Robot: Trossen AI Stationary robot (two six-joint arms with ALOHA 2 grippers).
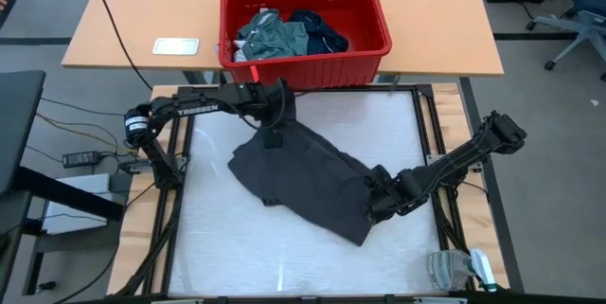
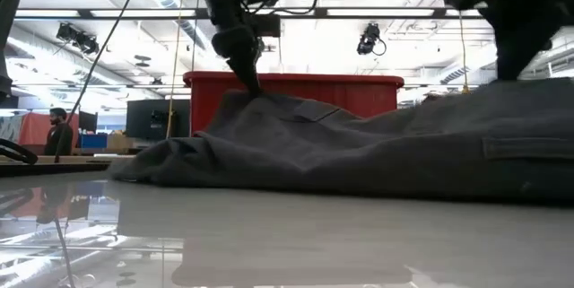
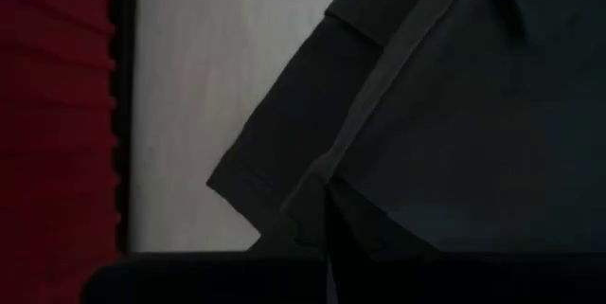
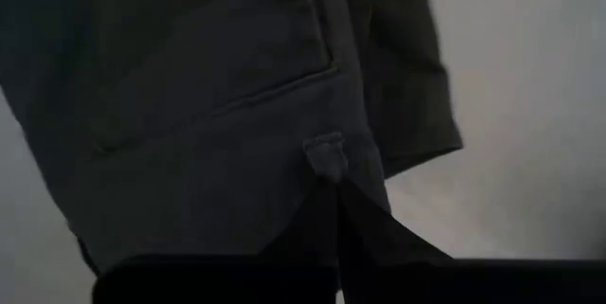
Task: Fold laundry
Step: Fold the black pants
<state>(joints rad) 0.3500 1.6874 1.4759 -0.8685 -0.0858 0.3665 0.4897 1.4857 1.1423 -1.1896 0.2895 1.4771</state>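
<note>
A charcoal grey garment [image 1: 303,176] with a pocket and a belt loop hangs from both my grippers over the white table top, running from the far left toward the near right. My left gripper [image 1: 275,139] is shut on its far edge. My right gripper [image 1: 377,205] is shut on its right-hand part. A teal-green shirt [image 1: 275,37] and a navy piece [image 1: 320,27] lie in the red basket. In the low view the grey garment [image 2: 359,144] rises to a small peak under the left gripper [image 2: 251,89]. My left gripper pinches a fold at the garment's far edge [image 3: 322,186] between its two fingers, coming from above and slanting down. That spot is drawn up into a small peak [image 2: 256,98]; the rest hangs between the two grippers. My right gripper pinches the garment's edge just beside the belt loop [image 4: 327,152], near the pocket, coming down from above. The cloth around the hold is lifted off the table.
The red basket [image 1: 303,69] stands on the wooden table just past the far edge of the white surface. A white flat object [image 1: 175,45] lies left of it. A clear plastic item [image 1: 454,268] sits at the near right corner. A person [image 2: 58,131] stands far back in the room.
</note>
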